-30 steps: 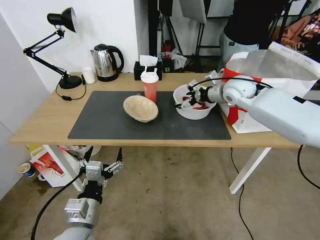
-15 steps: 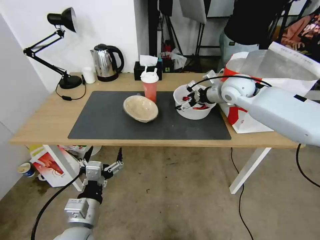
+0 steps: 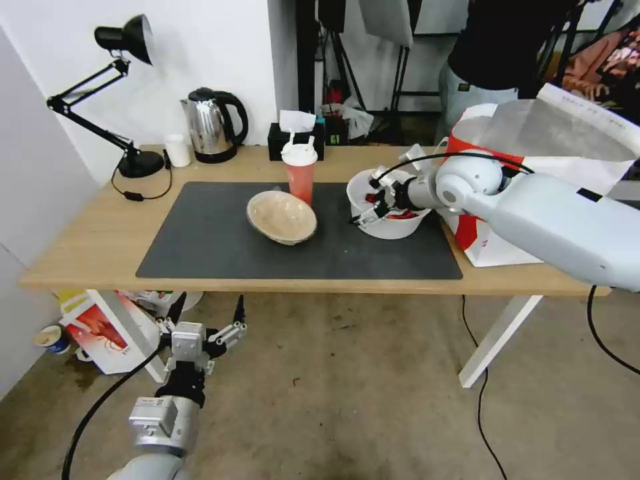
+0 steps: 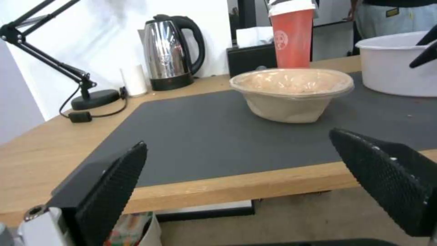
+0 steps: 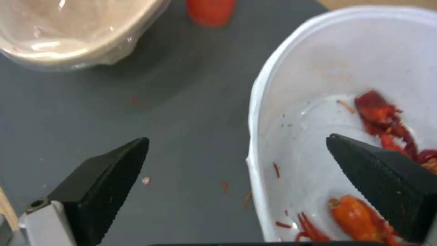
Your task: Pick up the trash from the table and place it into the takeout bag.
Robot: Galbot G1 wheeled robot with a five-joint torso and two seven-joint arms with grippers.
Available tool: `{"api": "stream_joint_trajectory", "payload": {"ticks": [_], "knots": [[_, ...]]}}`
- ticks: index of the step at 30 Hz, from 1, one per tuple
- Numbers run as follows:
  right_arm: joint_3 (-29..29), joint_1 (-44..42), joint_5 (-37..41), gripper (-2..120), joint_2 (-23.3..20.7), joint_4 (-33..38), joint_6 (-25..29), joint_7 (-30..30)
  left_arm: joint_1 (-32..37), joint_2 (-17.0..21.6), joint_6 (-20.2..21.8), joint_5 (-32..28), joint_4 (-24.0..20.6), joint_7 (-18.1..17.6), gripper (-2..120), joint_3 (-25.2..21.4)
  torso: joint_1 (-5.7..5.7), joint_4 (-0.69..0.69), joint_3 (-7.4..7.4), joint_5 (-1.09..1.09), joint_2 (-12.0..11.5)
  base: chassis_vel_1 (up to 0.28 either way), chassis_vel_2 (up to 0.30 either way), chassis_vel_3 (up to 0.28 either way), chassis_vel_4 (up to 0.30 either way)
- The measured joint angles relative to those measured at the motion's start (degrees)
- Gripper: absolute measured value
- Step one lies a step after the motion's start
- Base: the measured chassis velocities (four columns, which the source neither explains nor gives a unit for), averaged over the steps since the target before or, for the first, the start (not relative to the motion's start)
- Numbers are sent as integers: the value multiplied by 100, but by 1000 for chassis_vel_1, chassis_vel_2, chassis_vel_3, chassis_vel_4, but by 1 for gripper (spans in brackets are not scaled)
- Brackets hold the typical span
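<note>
The right pincer point(image 3: 371, 207) was at the near-left rim of the white bowl point(image 3: 387, 227). Its fingers were spread wide. One finger point(image 5: 387, 184) was inside the bowl, over the red crayfish scraps point(image 5: 387, 126). The other finger point(image 5: 104, 181) was outside, over the dark mat point(image 3: 220, 247). The rim stood between them, and I could not tell if either finger touched it.

The white bowl sat on the mat, on the right part of the tabletop point(image 3: 87, 247). The takeout bag point(image 3: 493, 240) stood just beside it, at the right end of the tabletop, with its top open. The beige paper bowl point(image 3: 281, 217) sat in the middle of the mat. The red cup point(image 3: 301, 175) with a white lid stood just behind it.

The left pincer point(image 3: 203, 333) hung low in front of the tabletop, over the floor. Its fingers were spread and held nothing.
</note>
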Motion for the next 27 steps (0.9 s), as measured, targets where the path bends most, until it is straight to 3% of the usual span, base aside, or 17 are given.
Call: {"api": "stream_joint_trajectory", "payload": {"ticks": [27], "knots": [[0,-200,-359,100,237,-361,9,35,0,0,0,0,0,0,100,0,0,0,0,0,-1,0,0,0,0]]}}
